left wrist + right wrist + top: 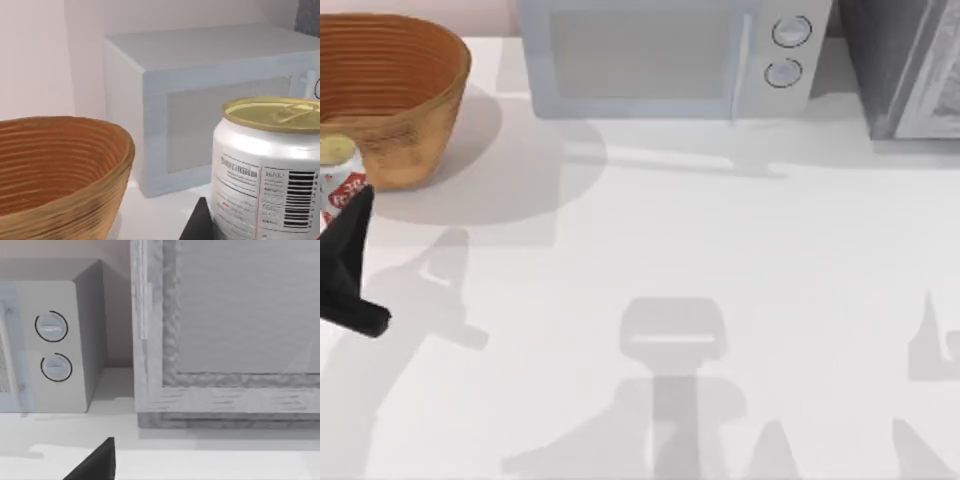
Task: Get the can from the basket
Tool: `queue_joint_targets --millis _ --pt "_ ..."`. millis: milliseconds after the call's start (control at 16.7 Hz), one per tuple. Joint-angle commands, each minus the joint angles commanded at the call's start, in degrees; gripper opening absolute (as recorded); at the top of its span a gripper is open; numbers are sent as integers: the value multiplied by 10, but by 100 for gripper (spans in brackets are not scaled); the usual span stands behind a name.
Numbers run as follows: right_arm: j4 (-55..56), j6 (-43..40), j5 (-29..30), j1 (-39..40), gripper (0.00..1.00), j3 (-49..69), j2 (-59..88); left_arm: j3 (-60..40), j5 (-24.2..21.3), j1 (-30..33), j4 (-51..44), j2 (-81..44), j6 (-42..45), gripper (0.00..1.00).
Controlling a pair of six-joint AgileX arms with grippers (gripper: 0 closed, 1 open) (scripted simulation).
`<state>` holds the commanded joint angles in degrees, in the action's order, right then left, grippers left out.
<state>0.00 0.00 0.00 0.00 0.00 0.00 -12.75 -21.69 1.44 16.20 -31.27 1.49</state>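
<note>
White can (338,180) gripped in left hand (345,215), outside wicker basket (415,120), at table's left edge.

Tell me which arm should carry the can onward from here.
Left. The left gripper is at the table's left edge, apparently gripping the can outside the basket. The right gripper is facing the grey cabinet.

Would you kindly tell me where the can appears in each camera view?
Top view: the can sits at the left edge, just outside the basket, in the left hand.
Left wrist view: the can is close up.
Right wrist view: not in it.
Shared landmark: the microwave.
</note>
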Motion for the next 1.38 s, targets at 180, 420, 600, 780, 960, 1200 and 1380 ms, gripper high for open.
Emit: queue_joint_targets --millis 180,420,600,780,960,1200,1380 --pt "0 0 0 0 100 0 0 -80 -111 6 98 -191 14 0" --pt "0 0 0 0 100 0 0 -200 -267 14 245 -461 43 0" --pt "0 0 0 0 100 0 0 -284 -378 21 348 -646 64 0" --pt "0 0 0 0 100 0 0 -352 -478 27 433 -805 78 0" --pt "0 0 0 0 100 0 0 -402 -562 32 499 -940 83 0" --pt "0 0 0 0 100 0 0 -444 -637 37 553 -1065 84 0" --pt "0 0 0 0 100 0 0 -457 -658 37 567 -1098 83 0"
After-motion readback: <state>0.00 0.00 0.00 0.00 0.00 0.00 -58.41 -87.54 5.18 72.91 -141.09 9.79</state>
